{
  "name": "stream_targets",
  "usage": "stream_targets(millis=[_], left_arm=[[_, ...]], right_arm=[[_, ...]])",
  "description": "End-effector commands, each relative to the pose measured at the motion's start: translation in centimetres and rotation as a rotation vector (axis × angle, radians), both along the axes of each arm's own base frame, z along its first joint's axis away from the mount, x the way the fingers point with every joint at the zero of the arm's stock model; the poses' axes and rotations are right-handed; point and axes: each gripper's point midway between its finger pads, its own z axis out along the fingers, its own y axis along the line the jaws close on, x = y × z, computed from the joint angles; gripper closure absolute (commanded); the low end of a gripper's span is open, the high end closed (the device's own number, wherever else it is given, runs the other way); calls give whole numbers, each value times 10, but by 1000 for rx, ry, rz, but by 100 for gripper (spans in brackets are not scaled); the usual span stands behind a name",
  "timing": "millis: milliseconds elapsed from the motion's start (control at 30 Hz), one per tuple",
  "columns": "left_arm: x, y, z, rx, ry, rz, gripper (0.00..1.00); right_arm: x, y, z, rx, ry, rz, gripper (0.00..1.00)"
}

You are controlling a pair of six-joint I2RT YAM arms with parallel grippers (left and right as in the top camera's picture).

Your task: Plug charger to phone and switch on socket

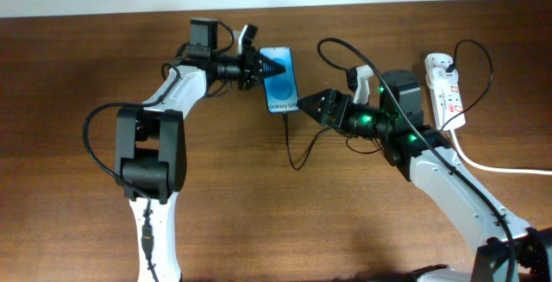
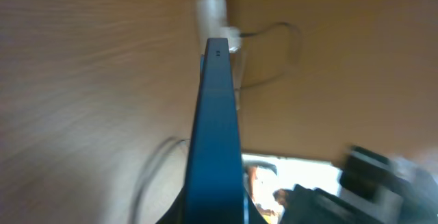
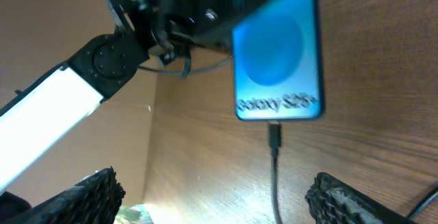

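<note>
Where the left gripper [image 1: 261, 66] clamps the side edge of the phone [image 1: 281, 82], we see the blue screen facing up at mid-table. The charger [image 1: 293, 144] meets the phone's lower end. Beside it the right gripper [image 1: 302, 107] hangs, jaws wide apart. The socket [image 1: 446, 92] lies far right.
</note>
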Motion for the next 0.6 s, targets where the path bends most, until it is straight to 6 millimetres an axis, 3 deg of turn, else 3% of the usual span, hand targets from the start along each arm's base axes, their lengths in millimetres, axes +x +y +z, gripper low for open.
stream_targets(millis=[0, 100, 300, 467, 567], left_arm=[[-9, 16, -41, 228, -80, 2, 100], [-32, 25, -70, 415, -90, -72, 100], [-29, 43, -86, 616, -81, -52, 97], [-30, 60, -99, 735, -58, -36, 55], [-30, 77, -106, 836, -46, -19, 38]], right_arm=[[3, -3, 1, -23, -36, 0, 7], [3, -3, 1, -26, -42, 3, 6], [3, -3, 1, -26, -42, 3, 6], [0, -4, -4, -40, -31, 11, 6], [-1, -4, -5, -42, -21, 11, 6]])
